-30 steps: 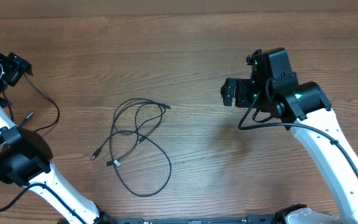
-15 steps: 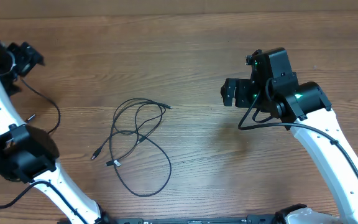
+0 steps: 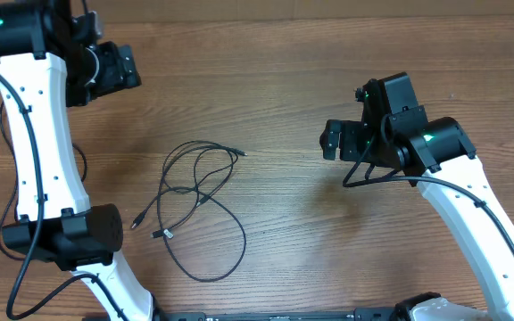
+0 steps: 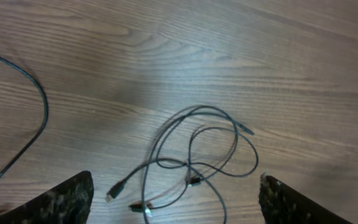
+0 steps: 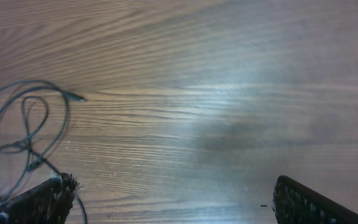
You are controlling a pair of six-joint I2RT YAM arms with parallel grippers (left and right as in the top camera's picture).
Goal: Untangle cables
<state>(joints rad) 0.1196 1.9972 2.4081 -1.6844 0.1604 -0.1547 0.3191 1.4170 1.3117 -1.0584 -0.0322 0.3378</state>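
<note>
L fingers [image 4: 67, 200]: spread wide, nothing betw. them. Only the tips show, at the bottom corners of the L wrist view. R fingers [image 5: 42, 202]: also wide apart and empty, tips only.

Hidden/cut off: the cables [image 4: 188, 167] lie bunched on the desk [image 4: 303, 56], just beyond the L fingers and betw. the two tips. The bundle's near end runs off the bottom of that view, so its lowest loop shows only from overhead. In the R wrist view the bundle sits well off to the left of the R fingers, partly cut by the frame edge and partly behind the left tip. No. of cords in it: can't tell, strands cross several times. A lone cord [image 4: 44, 102] curves left of the L fingers, apart from the bundle. From overhead the L arm [image 3: 38, 134] covers most of it.

Room: bare wood betw. and beyond the R fingers, and past the bundle up to the desk's far edge.

Axis: from overhead the bundle's long axis runs near-to-far across the desk. One plug [image 4: 247, 131] sticks out far right of the L fingers, pointing right. Two plugs [image 4: 112, 195] lie beside the left tip, pointing near-left.
</note>
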